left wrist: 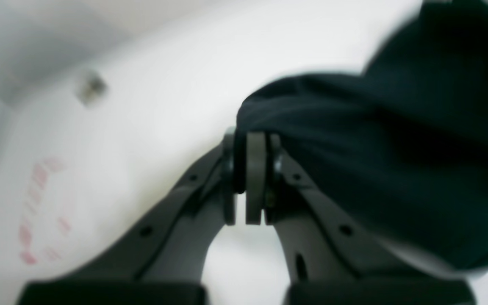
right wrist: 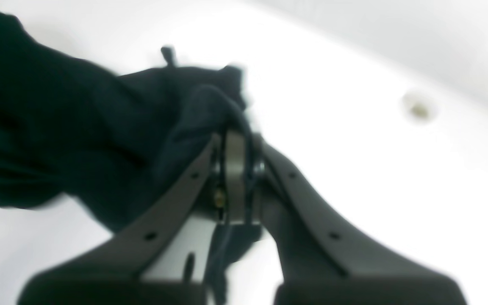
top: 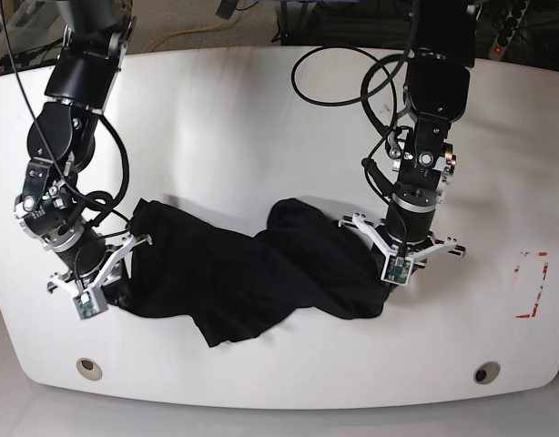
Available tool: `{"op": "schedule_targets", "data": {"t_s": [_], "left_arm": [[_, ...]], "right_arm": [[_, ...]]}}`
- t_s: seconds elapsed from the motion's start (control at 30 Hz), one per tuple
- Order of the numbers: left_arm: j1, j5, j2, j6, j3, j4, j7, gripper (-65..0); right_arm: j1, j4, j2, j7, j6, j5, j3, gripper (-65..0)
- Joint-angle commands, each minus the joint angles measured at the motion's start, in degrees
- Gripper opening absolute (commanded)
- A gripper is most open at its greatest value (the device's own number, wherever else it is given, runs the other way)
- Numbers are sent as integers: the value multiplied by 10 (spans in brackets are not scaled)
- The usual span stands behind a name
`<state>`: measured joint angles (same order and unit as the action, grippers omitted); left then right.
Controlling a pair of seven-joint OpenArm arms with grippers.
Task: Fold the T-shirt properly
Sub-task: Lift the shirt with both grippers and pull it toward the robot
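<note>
The black T-shirt (top: 243,269) hangs crumpled in a long bunched band above the white table (top: 261,118), stretched between my two grippers. In the base view my left gripper (top: 389,284) is at the cloth's right end, and my right gripper (top: 111,293) is at its left end. Up close, the left gripper (left wrist: 250,142) is shut, with a fold of the T-shirt (left wrist: 396,148) pinched between its fingertips. In the right wrist view, the right gripper (right wrist: 237,142) is likewise shut on a bunched edge of the T-shirt (right wrist: 57,127), and cloth hangs below its pads.
A red rectangle outline (top: 532,284) is marked on the table at the right. Two round holes (top: 89,368) (top: 485,373) sit near the front edge. Black cables (top: 339,77) loop over the table at the back, near the left arm.
</note>
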<state>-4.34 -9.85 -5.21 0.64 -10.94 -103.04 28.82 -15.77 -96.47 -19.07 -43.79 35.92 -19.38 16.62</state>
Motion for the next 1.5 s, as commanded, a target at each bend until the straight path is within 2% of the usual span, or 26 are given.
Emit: {"op": "schedule_targets", "data": {"t_s": [0.0, 0.1, 0.23, 0.37, 0.5, 0.57, 0.63, 0.73, 0.87, 1.0, 1.03, 1.17, 1.3, 1.47], "left_arm": [[-30, -1, -1, 5, 1, -35, 17, -649], [-66, -1, -4, 5, 10, -53, 57, -649], [-104, -1, -29, 5, 22, -59, 63, -649], [-142, -1, -56, 5, 37, -66, 66, -649], [-194, 2, -77, -2, 69, -78, 114, -649], [-218, 2, -83, -25, 77, -78, 131, -649], [-246, -1, -87, -65, 93, -79, 150, -650], [-285, -1, -93, -97, 109, -79, 175, -650], [-326, -1, -116, -131, 109, -94, 214, -650], [-360, -2, -125, -189, 93, -112, 265, -650], [-366, -1, -136, -210, 81, -115, 285, -650], [-361, 0, -157, -267, 54, -123, 322, -650], [-326, 0, -157, -326, 52, -124, 350, -650], [-282, 0, -152, -388, 55, -124, 414, -650]], "right_arm": [[-41, 2, -21, 16, -4, -6, 5, -650], [-84, 25, -37, 16, -3, -6, 4, -650], [-142, 61, -54, 16, -3, -6, -18, -650], [-195, 83, -89, 16, -4, -7, -48, -650], [-244, 83, -98, 16, -4, -7, -62, -650], [-262, 83, -106, 16, -4, -7, -73, -650], [-287, 82, -114, 15, -4, -7, -88, -650], [-320, 81, -119, 0, -4, -7, -103, -650], [-365, 79, -120, -36, -2, -12, -105, -650], [-388, 79, -122, -54, -1, -13, -104, -650], [-388, 78, -122, -57, -1, -13, -104, -650], [-365, 55, -122, -65, -1, -13, -102, -650], [-309, 27, -119, -68, -1, -13, -85, -650], [-214, -4, -106, -68, -1, -13, -50, -650]]}}
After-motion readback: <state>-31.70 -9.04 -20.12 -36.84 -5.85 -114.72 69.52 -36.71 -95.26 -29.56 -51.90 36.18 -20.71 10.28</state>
